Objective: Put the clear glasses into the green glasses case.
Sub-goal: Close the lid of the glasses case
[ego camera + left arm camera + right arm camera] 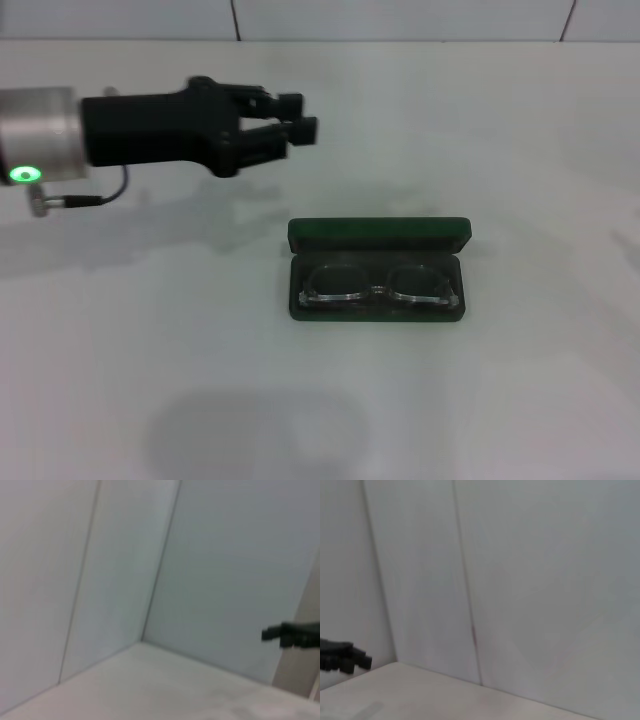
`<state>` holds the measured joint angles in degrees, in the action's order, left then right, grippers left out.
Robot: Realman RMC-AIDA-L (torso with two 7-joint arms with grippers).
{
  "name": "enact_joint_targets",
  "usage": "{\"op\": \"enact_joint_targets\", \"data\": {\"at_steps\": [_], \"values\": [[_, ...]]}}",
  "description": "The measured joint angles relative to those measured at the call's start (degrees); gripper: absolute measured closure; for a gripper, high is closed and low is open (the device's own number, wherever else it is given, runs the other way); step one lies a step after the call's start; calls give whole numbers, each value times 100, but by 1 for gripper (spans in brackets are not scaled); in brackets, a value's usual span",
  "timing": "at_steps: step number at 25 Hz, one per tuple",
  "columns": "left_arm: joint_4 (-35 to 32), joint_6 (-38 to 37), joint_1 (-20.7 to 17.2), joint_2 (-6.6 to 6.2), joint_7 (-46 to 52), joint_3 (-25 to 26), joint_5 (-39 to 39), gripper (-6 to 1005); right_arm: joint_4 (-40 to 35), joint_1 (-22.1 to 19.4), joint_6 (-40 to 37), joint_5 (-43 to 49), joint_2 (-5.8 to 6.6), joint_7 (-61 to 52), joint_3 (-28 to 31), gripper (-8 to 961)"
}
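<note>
The green glasses case (pixel 379 236) lies open at the centre of the table, its lid standing up at the back. The clear glasses (pixel 380 285) lie folded inside on the dark lining, lenses facing up. My left gripper (pixel 297 115) hovers above the table behind the left end of the case, well apart from it, pointing right; its fingers are close together and hold nothing. It also shows far off in the right wrist view as the left gripper (pixel 342 657). My right gripper (pixel 295 634) appears only in the left wrist view, small, off to the side.
The white table top (pixel 150 380) stretches around the case on all sides. A white panelled wall (pixel 400 18) runs along its far edge. A thin cable (pixel 95 198) hangs under the left arm.
</note>
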<state>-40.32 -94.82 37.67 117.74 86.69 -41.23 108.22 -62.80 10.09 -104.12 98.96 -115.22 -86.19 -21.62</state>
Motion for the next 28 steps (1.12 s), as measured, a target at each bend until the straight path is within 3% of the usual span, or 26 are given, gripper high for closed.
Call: {"op": "enact_joint_targets", "data": {"at_steps": [3, 5, 11, 16, 28], "values": [[29, 369, 90, 66, 3, -397, 4, 656, 278, -7, -31, 170, 20, 182, 387, 525], [33, 818, 190, 170, -37, -941, -18, 648, 361, -11, -42, 266, 24, 253, 551, 524], [70, 1194, 269, 196, -53, -1531, -298, 625, 568, -30, -67, 380, 40, 366, 739, 521], [130, 1270, 315, 197, -60, -1601, -434, 636, 732, 2, -38, 486, 43, 466, 746, 519], [960, 1777, 579, 203, -267, -1838, -521, 677, 1036, 82, 15, 618, 44, 636, 700, 513]]}}
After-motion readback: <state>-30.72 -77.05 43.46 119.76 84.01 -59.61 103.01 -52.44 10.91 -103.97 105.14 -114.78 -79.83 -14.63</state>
